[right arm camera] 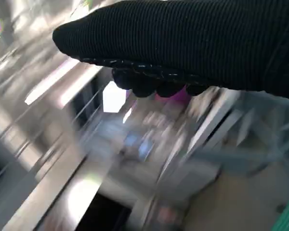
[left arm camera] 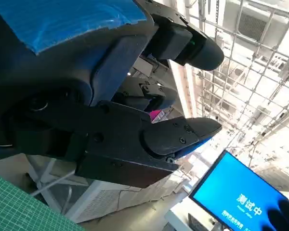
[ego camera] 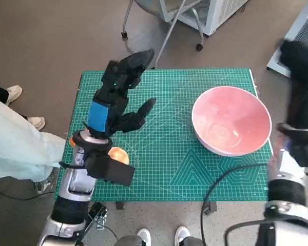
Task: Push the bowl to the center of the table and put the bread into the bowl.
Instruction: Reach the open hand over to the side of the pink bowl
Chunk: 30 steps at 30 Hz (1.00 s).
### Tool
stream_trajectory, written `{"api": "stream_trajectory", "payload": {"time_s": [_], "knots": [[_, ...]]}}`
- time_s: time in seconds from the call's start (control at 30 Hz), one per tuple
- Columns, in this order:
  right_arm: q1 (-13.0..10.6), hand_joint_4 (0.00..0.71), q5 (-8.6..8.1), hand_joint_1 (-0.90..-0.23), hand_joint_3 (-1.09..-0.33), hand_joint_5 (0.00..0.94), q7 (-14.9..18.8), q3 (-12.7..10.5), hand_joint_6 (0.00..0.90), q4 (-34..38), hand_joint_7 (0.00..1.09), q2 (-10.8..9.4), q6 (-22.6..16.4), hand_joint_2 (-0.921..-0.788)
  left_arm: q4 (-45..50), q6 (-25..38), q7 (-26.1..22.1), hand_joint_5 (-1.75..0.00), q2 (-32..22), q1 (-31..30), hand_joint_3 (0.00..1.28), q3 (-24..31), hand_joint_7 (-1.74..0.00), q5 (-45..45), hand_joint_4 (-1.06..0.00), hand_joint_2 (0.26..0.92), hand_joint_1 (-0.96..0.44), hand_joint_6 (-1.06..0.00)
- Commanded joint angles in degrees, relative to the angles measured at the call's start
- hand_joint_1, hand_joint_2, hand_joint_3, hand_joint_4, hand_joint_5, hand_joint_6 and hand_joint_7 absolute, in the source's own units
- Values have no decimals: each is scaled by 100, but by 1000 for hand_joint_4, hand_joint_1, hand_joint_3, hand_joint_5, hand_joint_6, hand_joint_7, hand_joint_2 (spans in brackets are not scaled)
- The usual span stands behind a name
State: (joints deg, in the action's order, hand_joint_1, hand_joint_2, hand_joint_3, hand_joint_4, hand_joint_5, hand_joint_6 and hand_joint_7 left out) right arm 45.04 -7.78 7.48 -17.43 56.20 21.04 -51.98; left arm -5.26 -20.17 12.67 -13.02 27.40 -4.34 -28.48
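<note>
A wide pink bowl (ego camera: 231, 128) stands empty on the right part of the green mat (ego camera: 185, 169), close to the table's right edge. The bread (ego camera: 118, 154), a round orange-brown bun, lies near the front left corner, partly hidden under my left wrist. My left hand (ego camera: 120, 97) hangs raised over the mat's left half, its fingers (left arm camera: 183, 134) spread and holding nothing. My gloved right hand (ego camera: 302, 87) is blurred beyond the table's right edge, just right of the bowl and not touching it. The right wrist view shows the glove (right arm camera: 183, 43) with nothing in it.
A person's pale trouser leg (ego camera: 15, 148) and shoes (ego camera: 13, 93) are beside the table's left edge. More feet (ego camera: 143, 236) show at the front. A wheeled chair base (ego camera: 164, 31) and a white cabinet (ego camera: 210, 13) stand behind the table. A black cable (ego camera: 220, 184) crosses the front right corner.
</note>
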Motion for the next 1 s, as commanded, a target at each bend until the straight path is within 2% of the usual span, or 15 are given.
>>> {"api": "stream_trajectory", "payload": {"time_s": [0.03, 0.2, 0.4, 0.6, 0.9, 1.0], "knots": [[-49, 338, 9, -531, -822, 28, -339, -144, 32, 554, 821, 62, 231, -921, 55, 7, 83, 0, 19, -52, 539, 16, -694, 8, -359, 780, -156, -152], [-45, 321, -62, -520, -841, 18, -435, -241, 25, 1034, 838, 61, 530, -921, 44, 25, 89, 0, 27, -58, 538, 19, -688, 28, -358, 783, -153, -154], [-110, 310, 70, -519, -855, 9, -590, -197, 31, 1424, 791, 41, 937, -921, 74, 59, 46, 0, 57, -71, 538, 25, -683, 95, -358, 784, -150, -156], [-122, 292, -95, -518, -868, 1, -300, -289, 8, 1637, 748, -110, 1335, -921, 85, 74, 55, 0, 75, -89, 538, 13, -680, 86, -358, 783, -149, -158], [-127, 285, -118, -510, -881, 0, -258, -312, 11, 1665, 724, -166, 1446, -921, 98, 77, 51, -1, 73, -101, 538, 20, -676, 82, -358, 783, -148, -161], [-47, 274, -485, -500, -885, 1, 34, -576, 26, 1819, 722, -497, 1951, -921, 161, 83, 55, 0, 1, -160, 539, 57, -673, 29, -358, 783, -148, -160]]}}
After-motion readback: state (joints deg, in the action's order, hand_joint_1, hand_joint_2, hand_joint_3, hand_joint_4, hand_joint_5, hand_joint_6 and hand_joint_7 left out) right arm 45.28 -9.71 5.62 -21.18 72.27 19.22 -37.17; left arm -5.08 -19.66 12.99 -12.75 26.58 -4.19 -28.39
